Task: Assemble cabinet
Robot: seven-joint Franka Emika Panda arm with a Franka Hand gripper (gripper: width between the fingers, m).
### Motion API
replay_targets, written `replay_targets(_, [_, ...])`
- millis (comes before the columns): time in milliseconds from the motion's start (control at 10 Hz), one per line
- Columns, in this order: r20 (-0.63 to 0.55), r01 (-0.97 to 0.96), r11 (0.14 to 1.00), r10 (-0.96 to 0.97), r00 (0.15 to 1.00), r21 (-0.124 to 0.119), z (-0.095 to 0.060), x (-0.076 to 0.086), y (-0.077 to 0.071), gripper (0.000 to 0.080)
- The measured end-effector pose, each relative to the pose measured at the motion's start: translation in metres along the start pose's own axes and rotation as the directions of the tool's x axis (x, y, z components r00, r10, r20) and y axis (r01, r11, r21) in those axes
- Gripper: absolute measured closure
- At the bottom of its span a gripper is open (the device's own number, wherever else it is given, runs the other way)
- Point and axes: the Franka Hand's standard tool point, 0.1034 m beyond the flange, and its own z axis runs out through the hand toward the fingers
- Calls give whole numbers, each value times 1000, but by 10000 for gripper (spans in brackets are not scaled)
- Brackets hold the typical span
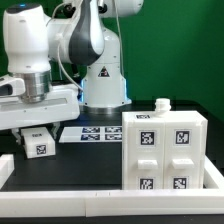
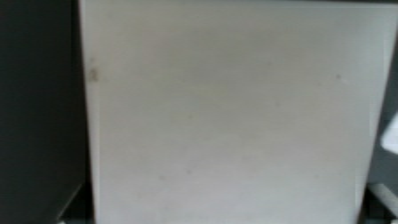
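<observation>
The cabinet body (image 1: pixel 165 150), a big white box with several tagged blocks on its front, stands on the table at the exterior view's right, with a small white knob (image 1: pixel 161 103) on top. My gripper (image 1: pixel 37 134) is at the exterior view's left, low over the table and well apart from the body. It is shut on a small white cabinet piece (image 1: pixel 39 144) that bears a black-and-white tag. In the wrist view this piece's flat white face (image 2: pixel 231 110) fills nearly the whole picture and my fingertips show at its two sides, at the bottom edge.
The marker board (image 1: pixel 92 133) lies flat behind, between the arm's base (image 1: pixel 102 92) and the cabinet body. A low white rail (image 1: pixel 110 205) runs along the front of the table and turns up at the exterior view's left.
</observation>
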Motion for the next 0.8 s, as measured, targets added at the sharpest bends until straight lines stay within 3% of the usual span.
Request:
replay_targets(300, [-14, 62, 998, -62, 998, 6, -41, 34, -27, 242])
replay_targets(500, [-7, 76, 997, -75, 997, 28, -77, 58, -46, 242])
replay_targets(800, [-43, 54, 998, -55, 998, -11, -115, 110, -76, 242])
